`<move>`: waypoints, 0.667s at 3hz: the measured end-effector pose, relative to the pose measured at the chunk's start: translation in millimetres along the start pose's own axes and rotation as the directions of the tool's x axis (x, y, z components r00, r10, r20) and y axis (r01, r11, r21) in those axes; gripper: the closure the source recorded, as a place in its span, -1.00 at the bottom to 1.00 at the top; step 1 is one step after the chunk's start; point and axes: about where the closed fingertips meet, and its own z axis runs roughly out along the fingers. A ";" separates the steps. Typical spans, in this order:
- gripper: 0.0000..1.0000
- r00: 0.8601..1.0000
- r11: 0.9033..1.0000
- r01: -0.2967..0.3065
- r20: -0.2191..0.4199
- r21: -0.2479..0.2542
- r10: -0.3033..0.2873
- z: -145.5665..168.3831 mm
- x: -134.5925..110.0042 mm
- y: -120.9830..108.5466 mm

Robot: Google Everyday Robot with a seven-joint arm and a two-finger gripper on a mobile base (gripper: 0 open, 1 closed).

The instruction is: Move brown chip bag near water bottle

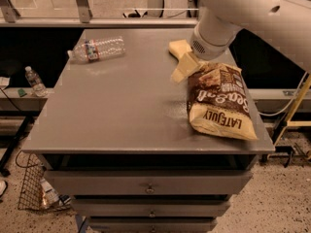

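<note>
The brown chip bag [218,101] lies flat at the right side of the grey table [121,115], its "LATE JULY" lettering facing the front edge. The water bottle [97,49] lies on its side at the far left of the table, well away from the bag. My gripper [183,68] reaches down from the white arm [228,13] and sits at the bag's upper left corner, just in front of a pale yellow sponge. I cannot see whether it touches the bag.
The pale yellow sponge [177,47] lies at the back of the table, next to the gripper. A tiny upright bottle [35,81] stands on a lower ledge at the left. Drawers [148,186] are below the tabletop. A wire basket [34,188] is on the floor.
</note>
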 end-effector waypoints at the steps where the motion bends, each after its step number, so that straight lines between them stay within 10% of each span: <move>1: -1.00 0.998 0.998 -0.058 -0.014 0.024 0.058 8.3 6.7 -16.5; 2: -0.92 0.994 0.994 -0.110 -0.021 0.017 0.110 14.3 18.1 -30.3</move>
